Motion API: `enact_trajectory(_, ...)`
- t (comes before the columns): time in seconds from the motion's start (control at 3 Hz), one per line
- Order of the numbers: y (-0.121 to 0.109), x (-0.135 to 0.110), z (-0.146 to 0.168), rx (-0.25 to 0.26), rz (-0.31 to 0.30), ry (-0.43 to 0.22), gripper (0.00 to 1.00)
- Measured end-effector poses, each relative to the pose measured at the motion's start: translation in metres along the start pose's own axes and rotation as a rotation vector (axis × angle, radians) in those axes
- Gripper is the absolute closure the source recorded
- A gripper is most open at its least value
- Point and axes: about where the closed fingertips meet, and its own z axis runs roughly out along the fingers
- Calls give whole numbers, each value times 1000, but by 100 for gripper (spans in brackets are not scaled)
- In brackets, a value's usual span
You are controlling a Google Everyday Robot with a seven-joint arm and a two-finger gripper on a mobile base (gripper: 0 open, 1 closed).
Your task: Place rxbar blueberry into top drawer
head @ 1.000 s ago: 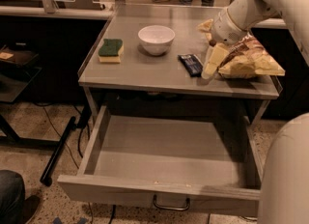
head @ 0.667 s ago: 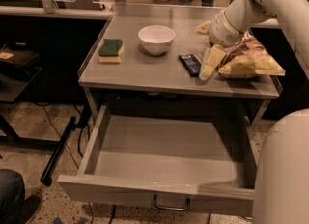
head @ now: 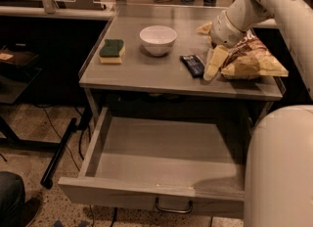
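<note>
The tool point(head: 211, 69) still sits just beside the rxbar blueberry point(head: 193, 65); its grip is unclear.

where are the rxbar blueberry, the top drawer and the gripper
rxbar blueberry point(head: 193, 65), camera view, middle of the dark wrapper
top drawer point(head: 161, 158), camera view, bare floor of the open drawer
gripper point(head: 211, 70), camera view, its pale lower end, close beside the rxbar blueberry
</note>
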Motion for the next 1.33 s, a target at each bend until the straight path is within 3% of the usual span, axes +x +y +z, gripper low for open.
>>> enact_trajectory(1.33,-9,26,19,-44,-2,9,0)
